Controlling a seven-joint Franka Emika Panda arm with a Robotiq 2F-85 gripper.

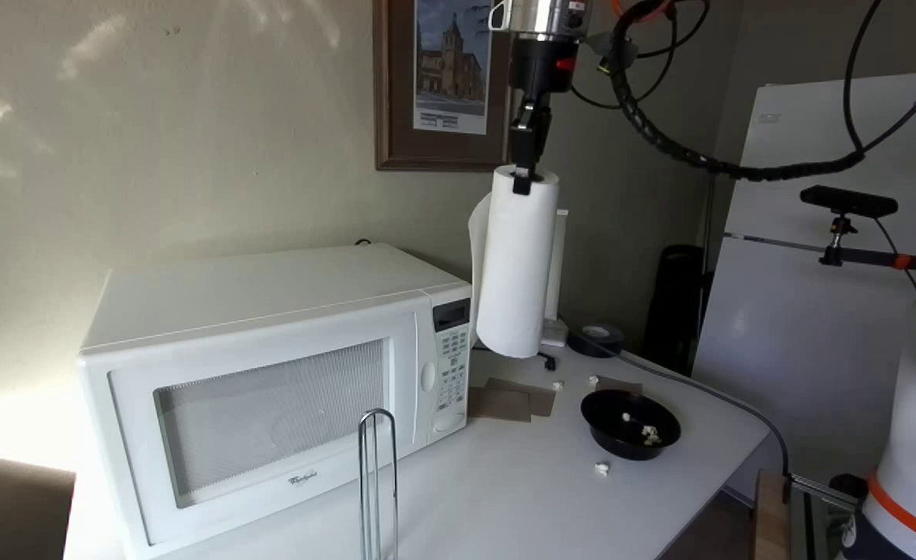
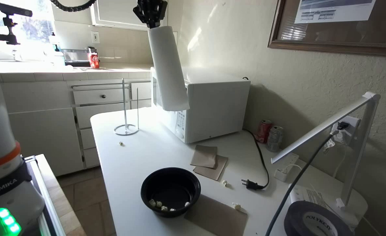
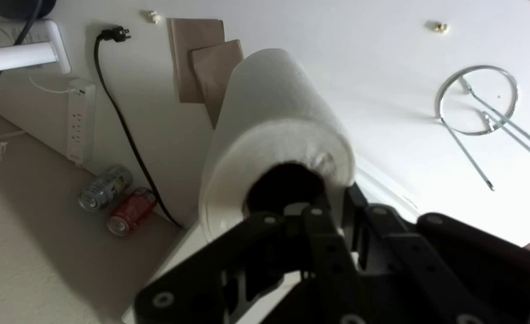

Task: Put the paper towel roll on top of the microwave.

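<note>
As the hand points down, paper towel roll pinched at top, tilted

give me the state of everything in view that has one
Paper towel roll, held in the air, tilted
Jaws, shut on the roll's upper edge
Microwave, closed
Roll holder, standing upright
Bowl, upright, popcorn inside
Plug, unplugged, lying on the table
Red can, standing upright
Silver can, standing upright
Lamp, lit or not unclear
Robot lights, lit green
</note>
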